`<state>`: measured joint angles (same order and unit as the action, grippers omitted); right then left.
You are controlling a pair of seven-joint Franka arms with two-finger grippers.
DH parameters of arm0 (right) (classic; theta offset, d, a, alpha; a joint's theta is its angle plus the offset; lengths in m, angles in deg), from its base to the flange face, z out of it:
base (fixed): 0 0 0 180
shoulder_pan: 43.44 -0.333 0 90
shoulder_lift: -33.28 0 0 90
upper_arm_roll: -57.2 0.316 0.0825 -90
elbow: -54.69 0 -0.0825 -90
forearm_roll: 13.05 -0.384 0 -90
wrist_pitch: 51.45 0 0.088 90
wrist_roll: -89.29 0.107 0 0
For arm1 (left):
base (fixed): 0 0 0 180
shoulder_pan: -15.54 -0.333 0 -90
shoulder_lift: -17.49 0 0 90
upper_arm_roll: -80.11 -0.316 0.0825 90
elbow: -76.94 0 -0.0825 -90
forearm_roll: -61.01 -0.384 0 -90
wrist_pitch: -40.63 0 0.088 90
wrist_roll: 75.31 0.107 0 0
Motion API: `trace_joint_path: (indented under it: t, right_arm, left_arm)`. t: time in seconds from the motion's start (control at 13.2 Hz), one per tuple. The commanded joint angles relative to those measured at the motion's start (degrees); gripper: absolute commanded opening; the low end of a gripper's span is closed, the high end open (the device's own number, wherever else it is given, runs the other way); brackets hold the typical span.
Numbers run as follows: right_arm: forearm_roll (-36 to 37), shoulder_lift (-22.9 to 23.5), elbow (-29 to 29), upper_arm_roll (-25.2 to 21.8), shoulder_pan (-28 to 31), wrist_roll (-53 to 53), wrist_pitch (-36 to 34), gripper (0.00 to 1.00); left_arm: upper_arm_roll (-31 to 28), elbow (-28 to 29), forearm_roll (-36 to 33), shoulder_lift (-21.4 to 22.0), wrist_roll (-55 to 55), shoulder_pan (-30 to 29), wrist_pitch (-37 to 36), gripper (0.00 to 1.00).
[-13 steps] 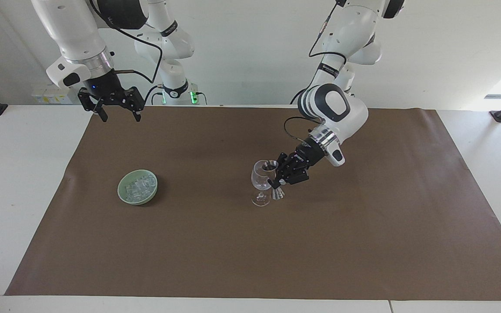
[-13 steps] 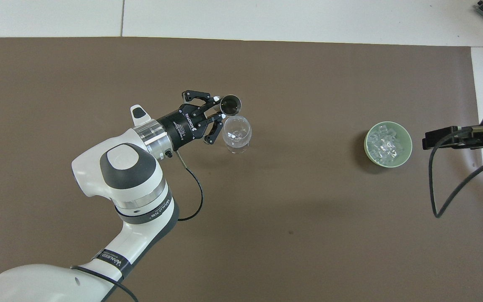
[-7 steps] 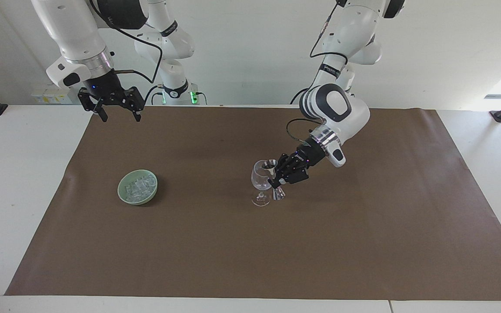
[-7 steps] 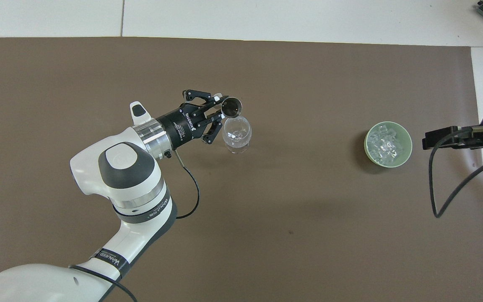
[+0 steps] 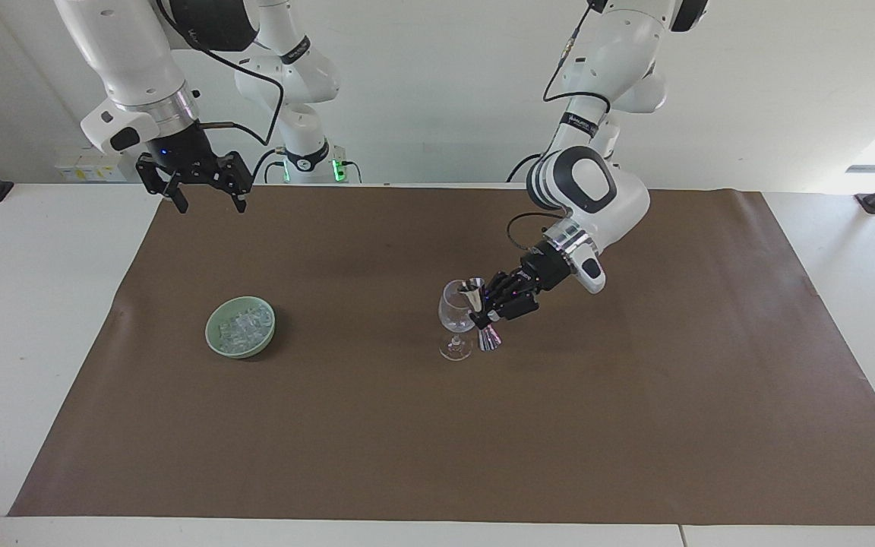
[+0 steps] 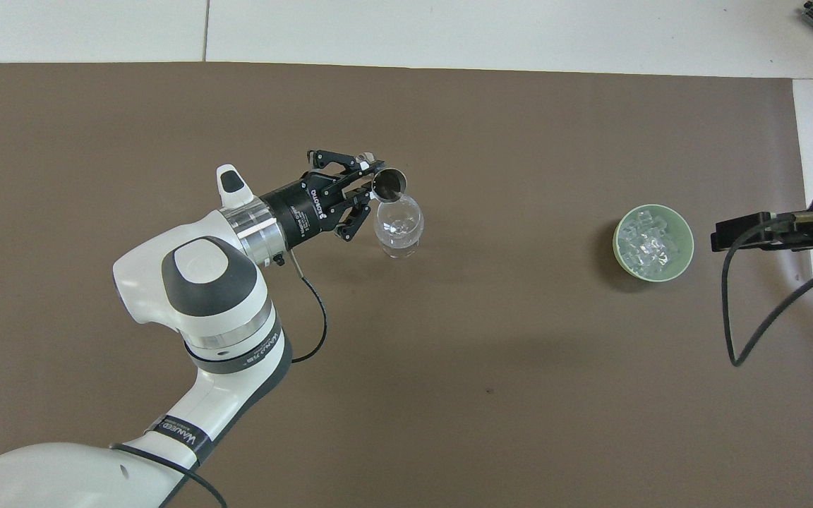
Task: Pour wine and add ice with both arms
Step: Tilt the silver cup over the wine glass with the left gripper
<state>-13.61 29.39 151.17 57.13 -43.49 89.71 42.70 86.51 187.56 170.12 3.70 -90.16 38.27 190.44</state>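
Observation:
My left gripper point(image 5: 486, 311) is shut on a metal jigger point(image 5: 490, 341), which it holds beside the clear wine glass point(image 5: 453, 311) in the middle of the brown mat. In the overhead view the left gripper point(image 6: 368, 185) holds the jigger point(image 6: 389, 185) with its mouth leaning over the rim of the glass point(image 6: 398, 226). The ice point(image 5: 242, 325) lies as small clear cubes in a green bowl point(image 5: 213, 342) toward the right arm's end; the ice point(image 6: 650, 240) and bowl point(image 6: 618, 243) also show from overhead. My right gripper point(image 5: 208, 202) is open and empty, and waits high over the mat's right side.
The brown mat point(image 5: 407, 441) covers most of the white table point(image 5: 27, 304). The right arm's cable and gripper tip point(image 6: 724, 236) show beside the bowl in the overhead view.
The left wrist has drawn back a little and the jigger's mouth has tipped closer to the glass's rim. The right arm has not moved.

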Motion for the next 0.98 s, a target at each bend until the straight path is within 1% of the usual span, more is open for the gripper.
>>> trace_joint_path:
  t: [0.0, 0.23, 0.53, 0.91]
  right_arm:
    - [0.3, -0.32, 0.38, 0.16, 0.14, 0.45, -0.2, 1.0]
    - [0.3, -0.32, 0.38, 0.16, 0.14, 0.45, -0.2, 1.0]
    - [0.3, -0.32, 0.38, 0.16, 0.14, 0.45, -0.2, 1.0]
    - [0.3, -0.32, 0.38, 0.16, 0.14, 0.45, -0.2, 1.0]
  left_arm:
    - [0.2, 1.53, -1.01, 1.48, 1.84, -0.76, -1.72, 0.0]
    - [0.11, 1.18, -0.57, 1.39, 2.89, -0.32, -1.11, 0.0]
    - [0.11, 1.27, -0.66, 1.3, 9.48, -0.23, -0.84, 0.0]
    - [0.11, 1.27, -0.83, 1.3, 13.0, -0.23, -0.93, 0.0]
